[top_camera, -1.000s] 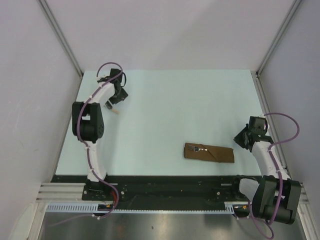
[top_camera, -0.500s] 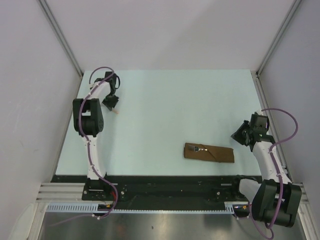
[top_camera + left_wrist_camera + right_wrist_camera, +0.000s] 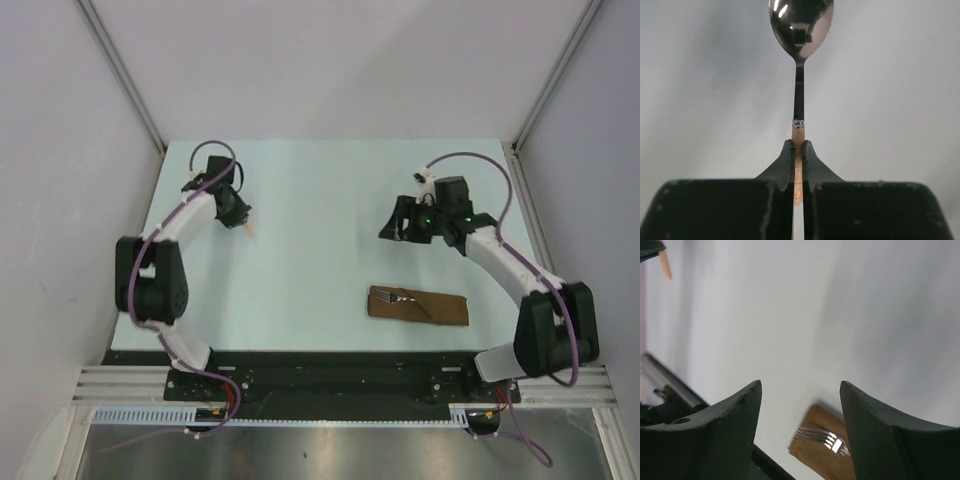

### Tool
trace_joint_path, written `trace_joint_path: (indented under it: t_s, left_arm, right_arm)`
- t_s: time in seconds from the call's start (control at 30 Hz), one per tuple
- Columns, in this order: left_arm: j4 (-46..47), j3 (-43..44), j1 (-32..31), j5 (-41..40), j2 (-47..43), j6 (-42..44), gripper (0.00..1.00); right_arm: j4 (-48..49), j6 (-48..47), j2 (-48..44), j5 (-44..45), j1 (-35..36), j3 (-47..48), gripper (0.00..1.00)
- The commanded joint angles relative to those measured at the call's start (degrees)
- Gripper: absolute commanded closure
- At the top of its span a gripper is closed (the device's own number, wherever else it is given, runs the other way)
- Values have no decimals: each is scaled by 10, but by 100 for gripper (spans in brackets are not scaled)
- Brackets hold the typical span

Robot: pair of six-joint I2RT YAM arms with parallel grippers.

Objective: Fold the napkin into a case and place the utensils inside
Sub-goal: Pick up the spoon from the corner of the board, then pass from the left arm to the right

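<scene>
The napkin, folded into a narrow brown case (image 3: 430,308), lies on the table at the front right. The silver fork (image 3: 397,297) sticks out of its left end, tines showing. My left gripper (image 3: 238,212) at the far left is shut on the spoon (image 3: 250,230). In the left wrist view the fingers (image 3: 788,152) pinch the pale orange handle and the silver bowl (image 3: 801,25) points away. My right gripper (image 3: 392,228) hovers open behind the case. In the right wrist view it (image 3: 800,387) frames the case (image 3: 815,452) and the fork tines (image 3: 824,439).
The pale table (image 3: 330,190) is walled by white panels on three sides, with metal rails along the left and right edges. A black strip (image 3: 340,365) runs along the near edge by the arm bases.
My left gripper has closed on the spoon handle and shifted slightly right. My right arm has swung from the right table edge to behind the case, and its jaws have opened.
</scene>
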Motion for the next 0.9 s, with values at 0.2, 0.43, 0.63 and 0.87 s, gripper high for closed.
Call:
trace_joint_path:
  t_s: [0.2,0.43,0.63,0.87]
  left_arm:
    - [317,-310,-251,188,-320,14,100]
    - [288,-316,-297,180,-355,22,100]
    - [263,-280,-312,181,-336,12,100]
    - [283,-257,-325,203,-324,-2,100]
  right_arm:
    - [294,219,222,-227,125,122,33]
    - [332,241,234,-185,162,122,42]
    - [360,251,233,-175,195,112,51]
    - [361,248,258,-220,189,121,96]
